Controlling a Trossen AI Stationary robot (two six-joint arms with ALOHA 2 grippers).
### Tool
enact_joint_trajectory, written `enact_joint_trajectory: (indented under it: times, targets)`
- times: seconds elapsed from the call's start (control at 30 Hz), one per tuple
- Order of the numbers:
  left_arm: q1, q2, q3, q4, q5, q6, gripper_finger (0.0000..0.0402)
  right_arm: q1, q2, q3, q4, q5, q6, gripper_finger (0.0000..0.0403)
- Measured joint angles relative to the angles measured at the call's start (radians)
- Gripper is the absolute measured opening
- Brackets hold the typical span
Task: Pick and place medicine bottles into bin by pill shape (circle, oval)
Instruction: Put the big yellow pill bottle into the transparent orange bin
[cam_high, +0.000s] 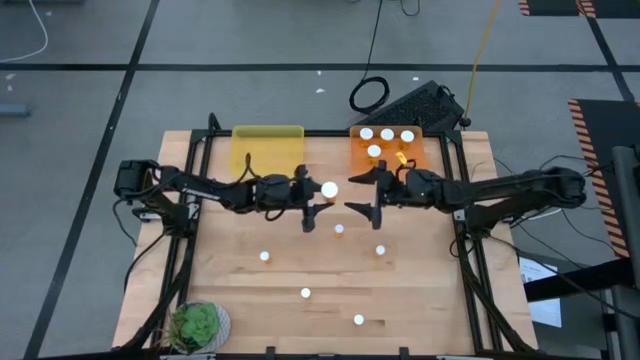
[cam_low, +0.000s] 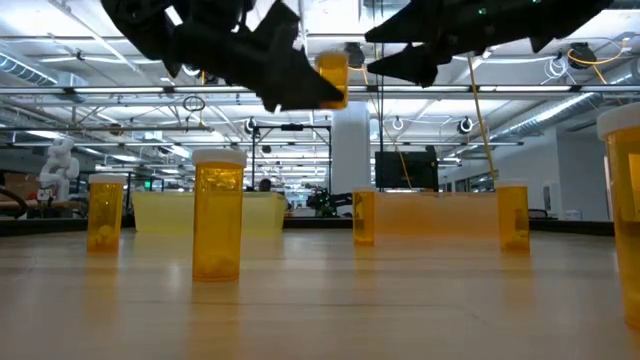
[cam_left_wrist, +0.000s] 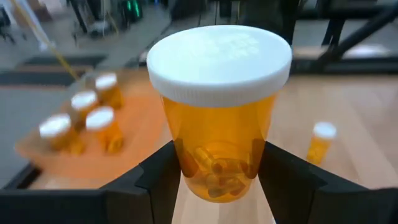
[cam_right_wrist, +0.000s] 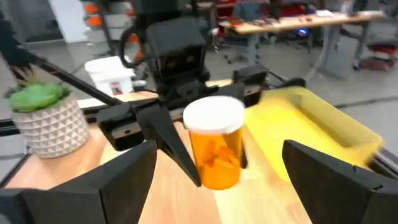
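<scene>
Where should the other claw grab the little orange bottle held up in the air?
The left claw pinches the upright amber plastic bottle with the white round cap low down. The open right claw should probably come level from its own side and close just under the cap.

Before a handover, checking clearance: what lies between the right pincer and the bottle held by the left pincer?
Nothing: the high view shows only bare table between the open right pincer and the bottle in the left pincer.

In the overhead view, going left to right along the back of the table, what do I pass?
Yellow bin → left gripper holding a bottle → right gripper, open → orange bin with four bottles in it.
</scene>
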Motion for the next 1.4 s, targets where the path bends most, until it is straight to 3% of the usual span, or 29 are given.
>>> enact_joint_trajectory:
  times: [0.13,0.23,0.47,0.7,0.93,1.3,1.4]
  targets:
    - [0.006,0.000,-0.001,-0.068,0.000,-0.011,0.0200,0.000,-0.018,0.013,-0.042,0.002,0.033,0.0342]
    - [0.005,0.000,-0.001,-0.104,0.001,-0.006,0.0200,0.000,0.015,0.097,-0.168,-0.001,0.031,0.0341]
    - [0.005,0.000,-0.001,-0.149,0.001,0.000,0.0200,0.000,0.201,0.384,-0.489,-0.033,-0.071,0.0341]
    - [0.001,0.000,-0.001,-0.153,0.001,-0.001,0.0200,-0.004,0.362,0.575,-0.642,-0.027,-0.158,0.0361]
    - [0.001,0.000,-0.001,-0.154,0.002,0.001,0.0200,-0.021,0.385,0.603,-0.695,-0.028,-0.178,0.0366]
    - [0.001,0.000,-0.001,-0.150,0.002,0.005,0.0200,-0.030,0.386,0.603,-0.743,-0.036,-0.182,0.0321]
    - [0.001,0.000,-0.001,-0.150,0.002,0.005,0.0200,-0.037,0.386,0.603,-0.743,-0.083,-0.186,0.0304]
